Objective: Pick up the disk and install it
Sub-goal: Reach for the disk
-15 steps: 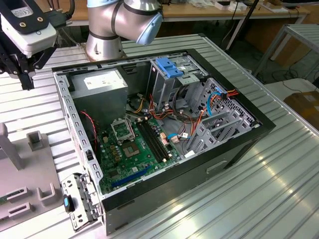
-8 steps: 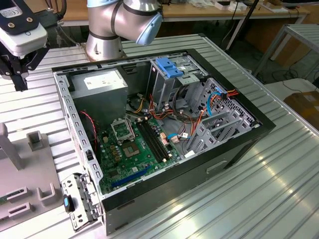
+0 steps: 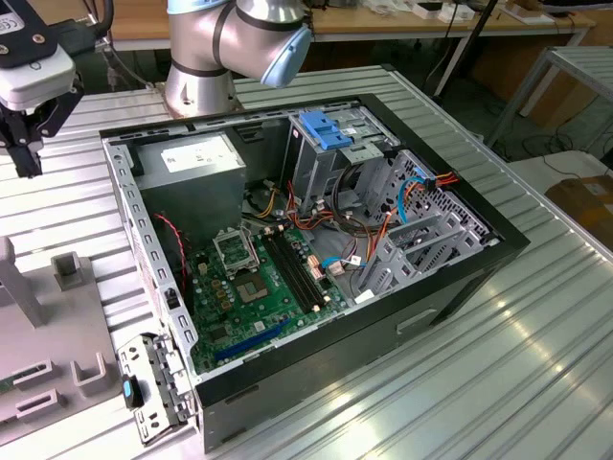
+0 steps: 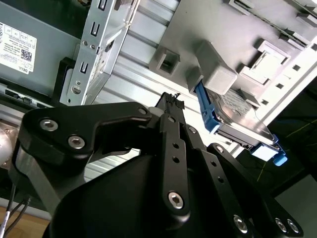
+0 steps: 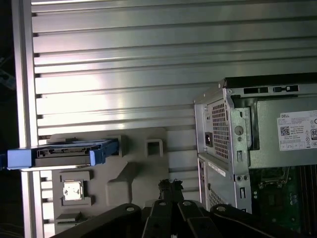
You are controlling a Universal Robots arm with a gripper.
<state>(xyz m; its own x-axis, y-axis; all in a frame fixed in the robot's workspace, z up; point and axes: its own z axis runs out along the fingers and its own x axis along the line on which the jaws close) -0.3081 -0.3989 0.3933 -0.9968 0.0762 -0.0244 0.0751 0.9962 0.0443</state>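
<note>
The disk is a flat dark drive with bright blue side rails. It stands on edge in a slot of the grey fixture plate, and it also appears in the second wrist view, held by a grey block. My gripper hangs above the fixture plate, apart from the disk, between it and the open computer case. Its black fingertips meet with nothing between them. In the exterior view the gripper hangs at the far upper left, above the table.
The open computer case lies on its side on the ribbed metal table, with the motherboard, power supply and a light-blue slotted bracket on the drive cage. Grey holders stand on the fixture plate at the exterior view's left.
</note>
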